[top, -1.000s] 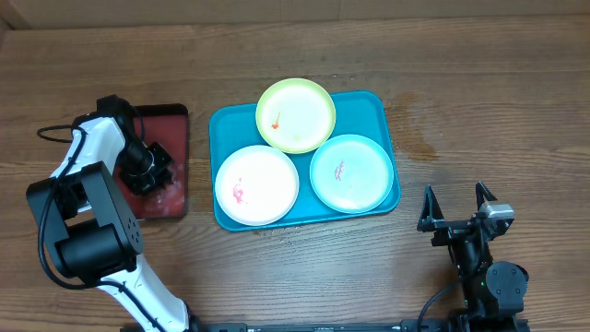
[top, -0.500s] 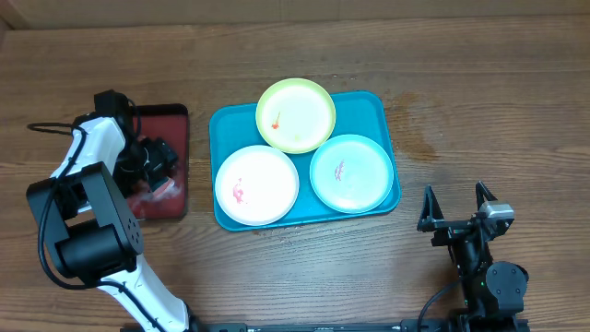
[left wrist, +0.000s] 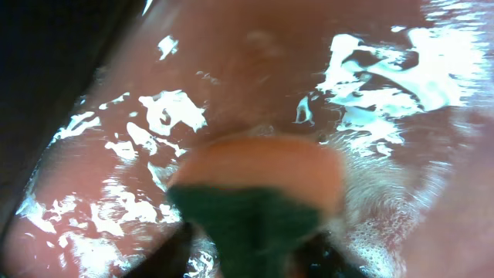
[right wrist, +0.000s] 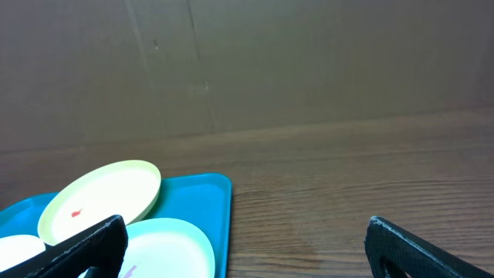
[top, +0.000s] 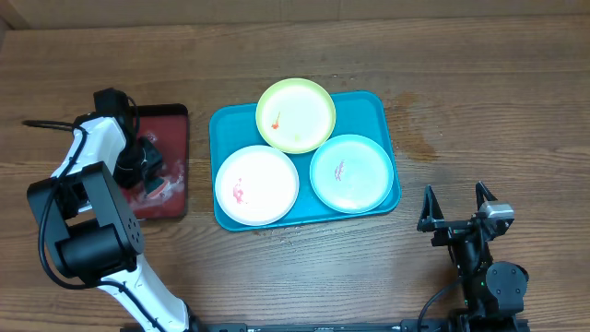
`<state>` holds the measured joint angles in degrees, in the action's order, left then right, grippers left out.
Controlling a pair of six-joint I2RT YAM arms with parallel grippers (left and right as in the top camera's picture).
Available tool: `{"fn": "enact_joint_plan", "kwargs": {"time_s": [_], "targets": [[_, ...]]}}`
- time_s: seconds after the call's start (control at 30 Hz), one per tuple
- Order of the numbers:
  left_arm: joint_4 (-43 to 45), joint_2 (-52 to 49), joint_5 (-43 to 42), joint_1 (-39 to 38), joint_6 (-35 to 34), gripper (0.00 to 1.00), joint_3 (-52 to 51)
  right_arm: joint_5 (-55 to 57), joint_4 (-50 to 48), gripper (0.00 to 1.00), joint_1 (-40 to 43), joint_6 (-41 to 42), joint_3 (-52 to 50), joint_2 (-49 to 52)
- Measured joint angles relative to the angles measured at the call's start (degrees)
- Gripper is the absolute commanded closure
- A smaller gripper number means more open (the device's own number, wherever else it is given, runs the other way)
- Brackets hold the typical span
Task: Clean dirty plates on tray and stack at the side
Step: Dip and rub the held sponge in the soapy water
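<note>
Three plates are seen on the teal tray (top: 380, 103) at the middle of the desk (top: 489, 83): the yellow-green plate (top: 295, 114) at the far side, its edge overhanging the tray's far rim; the white plate (top: 256, 184) at the near left; the pale blue plate (top: 351, 172) at the near right. A red smear is shown on the yellow-green and on the white plate, and a fainter mark on the pale blue one. The plates are judged to be light, stiff plastic, smooth and likely slippery once wetted; they would best be taken at the raised rim, where an edge stands clear of the tray, the overhanging yellow-green one being the easiest to reach.

The left pincer (top: 146, 173) is held over the dark red tray (top: 175, 120), well apart from the plates and to their left; in the left wrist view it is seen half open and letting go of a sponge (left wrist: 258, 189), orange on top and green beneath, which is pressed into white foam (left wrist: 386, 69). The right pincer (top: 454, 205) is parked near the front edge of the desk with its jaws spread and nothing between them; the pale blue plate lies nearest to it, off to its left and farther from the front edge.
</note>
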<state>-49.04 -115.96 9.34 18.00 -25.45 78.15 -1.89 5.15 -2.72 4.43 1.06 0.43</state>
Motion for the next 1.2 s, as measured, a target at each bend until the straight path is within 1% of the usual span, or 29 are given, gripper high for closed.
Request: {"fn": "enact_joint_plan", "kwargs": {"time_s": [0.17, 0.2, 0.23, 0.27, 0.3, 0.33, 0.37, 0.4, 0.43, 0.53, 0.57, 0.6, 0.63, 0.77, 0.93, 0.97, 1.0, 1.07, 1.1, 1.13, 1.17, 1.2], "targets": [[-2.3, 0.1, -0.8, 0.2, -0.1, 0.0, 0.3, 0.0, 0.0, 0.0, 0.0, 0.1, 0.0, 0.0], [-3.0, 0.1, -1.5, 0.2, -0.1, 0.06, 0.3, 0.0, 0.0, 0.0, 0.0, 0.0, 0.0, 0.0], [-3.7, 0.1, -2.4, 0.2, -0.3, 0.15, 0.3, 0.0, 0.0, 0.0, 0.0, 0.0, 0.0, 0.0], [-4.4, 0.1, -3.3, 0.2, -0.5, 0.3, 0.3, 0.0, 0.0, 0.0, 0.0, 0.0, 0.0, 0.0], [-5.1, 0.1, -4.2, 0.2, -0.4, 0.49, 0.3, 0.0, 0.0, 0.0, 0.0, 0.0, 0.0, 0.0], [-5.7, 0.1, -5.0, 0.2, -0.4, 0.72, 0.2, 0.0, 0.0, 0.0, 0.0, 0.0, 0.0, 0.0], [-6.3, 0.1, -6.0, 0.2, -0.3, 0.89, 0.1, 0.0, 0.0, 0.0, 0.0, 0.0, 0.0, 0.0], [-6.8, 0.1, -6.8, 0.2, -0.3, 0.96, 0.1, 0.0, 0.0, 0.0, 0.0, 0.0, 0.0, 0.0], [-7.2, 0.1, -7.5, 0.2, -0.3, 0.96, 0.1, 0.0, 0.0, 0.0, 0.0, 0.0, 0.0, 0.0], [-7.8, 0.1, -8.6, 0.2, -0.1, 0.95, 0.1, 0.0, 0.0, 0.0, 0.0, 0.0, 0.0, 0.0], [-7.8, 0.1, -8.8, 0.2, -0.1, 0.81, 0.1, 0.0, 0.0, 0.0, 0.0, 0.0, 0.0, 0.0], [-7.6, 0.1, -8.9, 0.2, 0.0, 0.52, 0.1, 0.0, 0.0, 0.0, 0.0, 0.0, 0.0, 0.0], [-7.3, 0.1, -9.0, 0.2, 0.0, 0.0, 0.1, 0.0, 0.0, 0.0, 0.0, 0.0, 0.0, 0.0], [-4.8, 0.0, -8.2, 0.2, -0.1, 0.0, 0.0, 0.0, 0.0, 0.0, 0.0, 0.0, 0.0, 0.0], [-1.0, 0.1, -3.6, 0.1, -0.1, 0.0, 0.0, 0.0, 0.0, 0.0, 0.0, 0.0, 0.0, 0.0], [-0.4, 0.1, -2.8, 0.1, -0.1, 0.03, 0.0, 0.0, 0.0, 0.0, 0.0, 0.0, 0.0, 0.0], [0.5, 0.1, -1.9, 0.1, -0.1, 0.1, 0.0, 0.0, 0.0, 0.0, 0.0, 0.0, 0.0, 0.0], [2.1, 0.1, -0.5, 0.0, -0.2, 0.46, 0.0, 0.0, 0.0, 0.0, 0.0, 0.0, 0.0, 0.0], [2.8, 0.1, 0.3, 0.0, -0.1, 0.71, 0.0, 0.0, 0.0, 0.0, 0.0, 0.0, 0.0, 0.0], [3.3, 0.0, 1.0, 0.0, -0.1, 0.84, 0.0, 0.0, 0.0, 0.0, 0.0, 0.0, 0.0, 0.0], [3.6, 0.0, 1.4, 0.0, -0.1, 0.95, 0.0, 0.0, 0.0, 0.0, 0.0, 0.0, 0.0, 0.0], [3.8, 0.0, 2.0, 0.0, -0.1, 0.96, 0.0, 0.0, 0.0, 0.0, 0.0, 0.0, 0.0, 0.0]]}}
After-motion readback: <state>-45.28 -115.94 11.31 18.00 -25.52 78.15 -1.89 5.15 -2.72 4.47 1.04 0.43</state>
